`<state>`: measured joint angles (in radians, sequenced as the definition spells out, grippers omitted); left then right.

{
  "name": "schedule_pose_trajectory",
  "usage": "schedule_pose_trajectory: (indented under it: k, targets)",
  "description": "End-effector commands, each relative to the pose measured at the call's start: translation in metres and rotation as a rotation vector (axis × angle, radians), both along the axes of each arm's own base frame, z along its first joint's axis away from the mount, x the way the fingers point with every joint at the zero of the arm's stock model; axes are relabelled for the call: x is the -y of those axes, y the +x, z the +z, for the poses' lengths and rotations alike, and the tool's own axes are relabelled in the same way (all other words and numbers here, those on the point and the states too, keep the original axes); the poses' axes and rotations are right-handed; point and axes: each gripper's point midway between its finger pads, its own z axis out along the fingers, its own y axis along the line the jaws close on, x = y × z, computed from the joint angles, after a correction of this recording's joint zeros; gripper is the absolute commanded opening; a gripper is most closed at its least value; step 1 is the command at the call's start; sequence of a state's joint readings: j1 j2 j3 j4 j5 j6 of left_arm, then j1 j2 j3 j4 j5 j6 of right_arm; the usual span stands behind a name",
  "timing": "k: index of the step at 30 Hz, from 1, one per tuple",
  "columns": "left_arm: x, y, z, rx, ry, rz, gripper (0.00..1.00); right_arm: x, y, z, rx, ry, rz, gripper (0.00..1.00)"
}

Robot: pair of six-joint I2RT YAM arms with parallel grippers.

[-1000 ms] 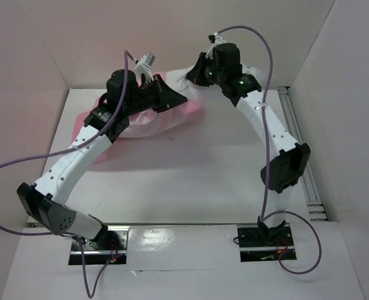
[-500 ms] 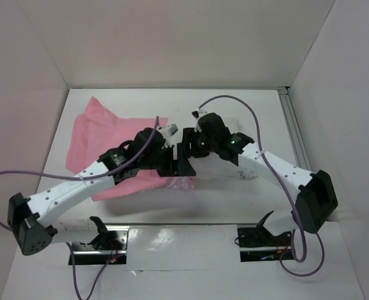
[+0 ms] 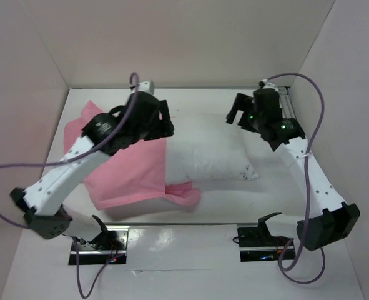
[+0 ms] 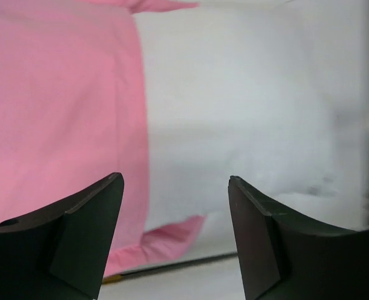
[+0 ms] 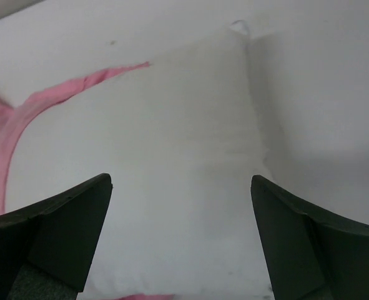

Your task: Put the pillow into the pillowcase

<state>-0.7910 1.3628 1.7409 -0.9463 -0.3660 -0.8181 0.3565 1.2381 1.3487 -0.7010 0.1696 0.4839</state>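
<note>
- The pillow [image 3: 206, 147] lies with its long axis left to right. Its left end is tucked under the top layer of the pillowcase [image 3: 125, 172], and most of it sticks out to the right.
- The left gripper [image 3: 164, 123] hovers right over the pillowcase's open edge, fingers spread and holding nothing.
- The right gripper [image 3: 236, 114] hangs above the far right end of the pillow, jaws wide and also empty.
- My read is that the next push runs leftward along that long axis. The right gripper is nearer the free end, and the left gripper is nearer the opening.
</note>
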Motion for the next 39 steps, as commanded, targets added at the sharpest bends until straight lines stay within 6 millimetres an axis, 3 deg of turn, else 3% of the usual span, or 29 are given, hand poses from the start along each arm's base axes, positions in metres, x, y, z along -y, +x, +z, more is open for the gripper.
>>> schedule_pose_trajectory:
  k: [1, 3, 5, 12, 16, 17, 18, 19, 20, 21, 22, 24, 26, 27, 28, 30, 31, 33, 34, 35, 36, 37, 38, 39]
  targets:
    - [-0.035, 0.014, -0.066, -0.146, 0.363, 0.173, 0.81, 0.023, 0.006, -0.018, -0.079, 0.126, 0.046, 0.99]
    - [-0.029, 0.015, -0.090, -0.196, 0.459, 0.166, 0.82, 0.042, 0.008, -0.038, -0.118, 0.187, 0.026, 0.99]
    - [-0.033, 0.017, -0.100, -0.220, 0.520, 0.184, 0.82, 0.049, 0.005, -0.055, -0.149, 0.231, 0.027, 0.99]
    - [-0.046, 0.016, -0.135, -0.280, 0.692, 0.249, 0.77, 0.050, -0.006, -0.101, -0.245, 0.284, 0.045, 0.99]
    - [-0.050, 0.016, -0.143, -0.301, 0.710, 0.261, 0.62, 0.043, -0.013, -0.129, -0.308, 0.311, 0.076, 0.99]
    - [-0.050, 0.016, -0.143, -0.301, 0.710, 0.261, 0.48, 0.041, -0.015, -0.136, -0.323, 0.315, 0.090, 0.99]
    - [-0.050, 0.016, -0.143, -0.301, 0.710, 0.261, 0.42, 0.041, -0.018, -0.144, -0.335, 0.316, 0.088, 0.99]
    - [-0.052, 0.019, -0.140, -0.298, 0.699, 0.273, 0.28, 0.037, -0.019, -0.147, -0.344, 0.334, 0.106, 0.99]
    - [-0.055, 0.021, -0.140, -0.301, 0.705, 0.274, 0.28, 0.035, -0.022, -0.153, -0.364, 0.347, 0.115, 0.99]
    - [-0.053, 0.022, -0.137, -0.294, 0.695, 0.275, 0.17, 0.033, -0.025, -0.158, -0.369, 0.353, 0.121, 0.98]
    - [-0.057, 0.025, -0.139, -0.305, 0.709, 0.278, 0.10, 0.028, -0.027, -0.162, -0.372, 0.350, 0.137, 0.95]
    - [-0.055, 0.031, -0.129, -0.291, 0.676, 0.279, 0.00, 0.013, -0.028, -0.162, -0.357, 0.377, 0.192, 0.80]
    - [-0.048, 0.035, -0.129, -0.295, 0.676, 0.254, 0.00, -0.008, -0.037, -0.164, -0.364, 0.423, 0.241, 0.66]
    - [-0.040, 0.036, -0.120, -0.290, 0.636, 0.226, 0.00, -0.020, -0.033, -0.157, -0.321, 0.455, 0.292, 0.41]
    - [-0.033, 0.039, -0.120, -0.289, 0.618, 0.200, 0.00, -0.029, -0.038, -0.156, -0.312, 0.479, 0.318, 0.28]
    - [0.004, 0.047, -0.106, -0.210, 0.556, 0.052, 0.00, -0.061, -0.046, -0.136, -0.281, 0.572, 0.403, 0.05]
    - [0.034, 0.045, -0.094, -0.195, 0.452, -0.057, 0.00, -0.073, -0.036, -0.118, -0.196, 0.600, 0.450, 0.00]
    - [0.079, 0.055, -0.067, -0.097, 0.320, -0.230, 0.00, -0.093, -0.027, -0.074, -0.112, 0.658, 0.520, 0.00]
    - [0.103, 0.052, -0.028, -0.033, 0.195, -0.322, 0.00, -0.095, -0.020, -0.051, -0.065, 0.655, 0.536, 0.00]
    - [0.114, 0.053, -0.004, 0.024, 0.152, -0.376, 0.00, -0.100, -0.009, 0.009, 0.072, 0.633, 0.596, 0.00]
    - [0.129, 0.057, 0.010, 0.060, 0.114, -0.416, 0.00, -0.098, -0.004, 0.030, 0.108, 0.611, 0.589, 0.00]
    - [0.136, 0.049, 0.073, 0.188, -0.015, -0.458, 0.00, -0.099, -0.006, 0.058, 0.172, 0.588, 0.602, 0.00]
    - [0.138, 0.048, 0.094, 0.239, -0.072, -0.480, 0.00, -0.104, -0.011, 0.098, 0.273, 0.548, 0.642, 0.00]
    - [0.132, 0.049, 0.115, 0.272, -0.140, -0.482, 0.00, -0.105, -0.020, 0.113, 0.310, 0.534, 0.652, 0.00]
